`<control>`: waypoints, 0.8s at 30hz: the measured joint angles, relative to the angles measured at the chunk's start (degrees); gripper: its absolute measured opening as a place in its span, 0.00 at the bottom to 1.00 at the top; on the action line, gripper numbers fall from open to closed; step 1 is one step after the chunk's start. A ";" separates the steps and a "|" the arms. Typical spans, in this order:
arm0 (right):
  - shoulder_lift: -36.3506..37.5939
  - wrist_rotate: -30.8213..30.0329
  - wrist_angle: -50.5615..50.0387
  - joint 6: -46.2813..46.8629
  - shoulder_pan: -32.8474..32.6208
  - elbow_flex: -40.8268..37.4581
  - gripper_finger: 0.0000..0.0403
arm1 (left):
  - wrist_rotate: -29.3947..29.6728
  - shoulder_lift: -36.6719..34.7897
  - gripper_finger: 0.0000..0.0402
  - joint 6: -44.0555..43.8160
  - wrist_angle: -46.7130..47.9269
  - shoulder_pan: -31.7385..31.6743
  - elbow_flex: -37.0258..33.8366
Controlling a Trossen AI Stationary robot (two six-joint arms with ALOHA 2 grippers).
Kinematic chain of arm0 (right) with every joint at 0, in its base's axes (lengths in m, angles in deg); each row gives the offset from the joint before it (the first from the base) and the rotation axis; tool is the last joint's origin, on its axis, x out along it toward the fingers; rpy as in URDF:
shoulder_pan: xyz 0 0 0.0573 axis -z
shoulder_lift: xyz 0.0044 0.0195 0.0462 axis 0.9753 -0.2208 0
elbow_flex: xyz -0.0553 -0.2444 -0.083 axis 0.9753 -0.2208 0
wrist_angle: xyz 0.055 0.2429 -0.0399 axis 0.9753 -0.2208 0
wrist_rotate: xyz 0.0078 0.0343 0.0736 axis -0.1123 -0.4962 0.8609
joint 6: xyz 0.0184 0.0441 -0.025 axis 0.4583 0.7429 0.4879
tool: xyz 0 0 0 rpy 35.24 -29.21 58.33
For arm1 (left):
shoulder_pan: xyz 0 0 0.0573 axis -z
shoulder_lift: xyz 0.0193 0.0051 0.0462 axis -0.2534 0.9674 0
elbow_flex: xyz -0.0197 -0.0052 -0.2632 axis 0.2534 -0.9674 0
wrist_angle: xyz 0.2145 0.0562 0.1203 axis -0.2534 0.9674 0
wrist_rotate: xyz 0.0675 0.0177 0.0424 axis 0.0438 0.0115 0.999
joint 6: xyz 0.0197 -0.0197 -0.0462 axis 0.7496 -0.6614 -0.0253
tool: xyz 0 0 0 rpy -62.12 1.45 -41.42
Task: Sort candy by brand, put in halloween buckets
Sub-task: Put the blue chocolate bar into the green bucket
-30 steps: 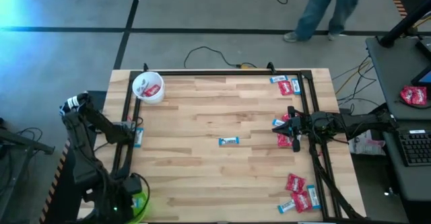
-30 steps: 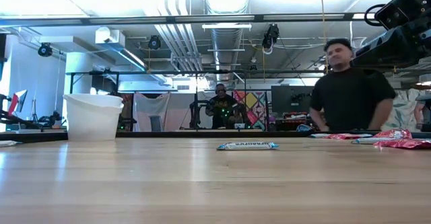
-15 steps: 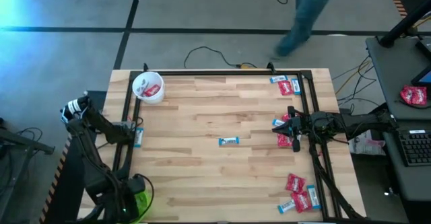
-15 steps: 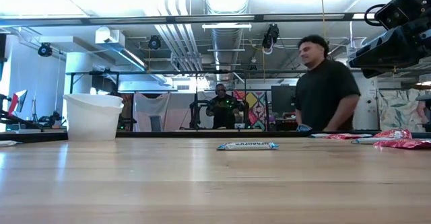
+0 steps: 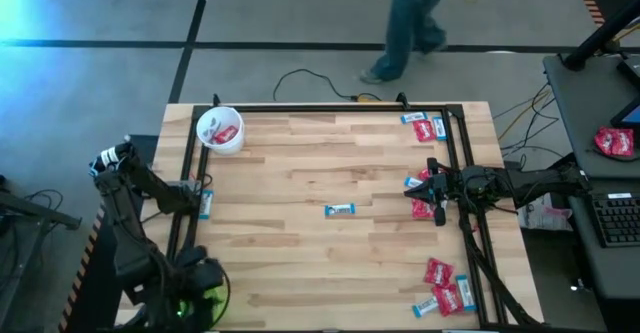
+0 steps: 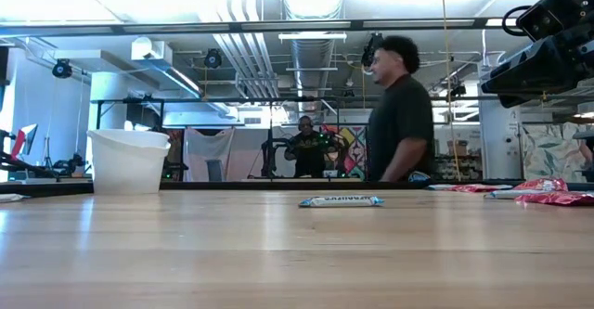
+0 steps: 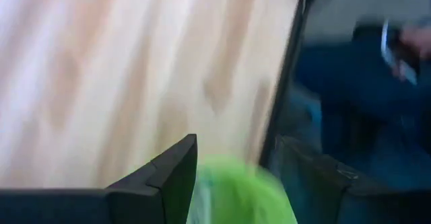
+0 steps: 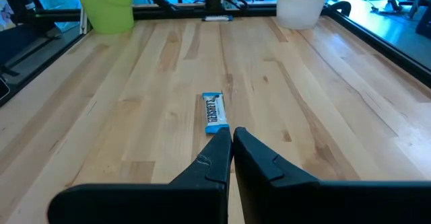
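Your left gripper (image 7: 232, 177) sits over the lime green bucket (image 5: 203, 303) at the near left corner of the table (image 5: 300, 243) — its fingers stand apart, with the green rim showing between them in the left wrist view, and nothing is visibly pinched there. Your right gripper (image 8: 231, 143) hangs at the right side of the table with its fingers pressed together and empty, pointing toward the lone light blue candy (image 5: 340, 210) lying flat near the table's middle.

The white bucket (image 5: 220, 129) stands at the far left corner with red candy inside. Another light blue piece (image 5: 205, 204) lies at the left edge, beside the left arm. On the right you have three clusters of mixed red and blue wrappers: one at the far right corner (image 5: 424, 125), one just under the right gripper (image 5: 421, 198), and one at the near right corner (image 5: 443, 287).

Beyond the table's far edge a person (image 6: 399, 114) in a dark shirt is standing side-on — well apart from both arms.
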 joint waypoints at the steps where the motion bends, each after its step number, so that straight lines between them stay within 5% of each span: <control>1: -0.02 0.01 0.02 0.00 0.00 0.00 0.02 | 2.92 0.00 0.46 2.23 -0.70 -0.80 -0.24; 10: -0.01 0.00 0.01 -0.01 -0.01 0.00 0.02 | 5.09 0.84 0.42 22.13 -11.26 -14.59 -11.07; 19: 0.00 0.01 0.00 0.00 -0.02 0.00 0.02 | -2.29 5.89 0.39 52.07 -61.63 -30.70 -28.27; 24: -0.02 0.01 0.00 0.00 0.00 0.00 0.02 | 0.20 10.09 0.40 55.88 -69.23 -35.75 -31.72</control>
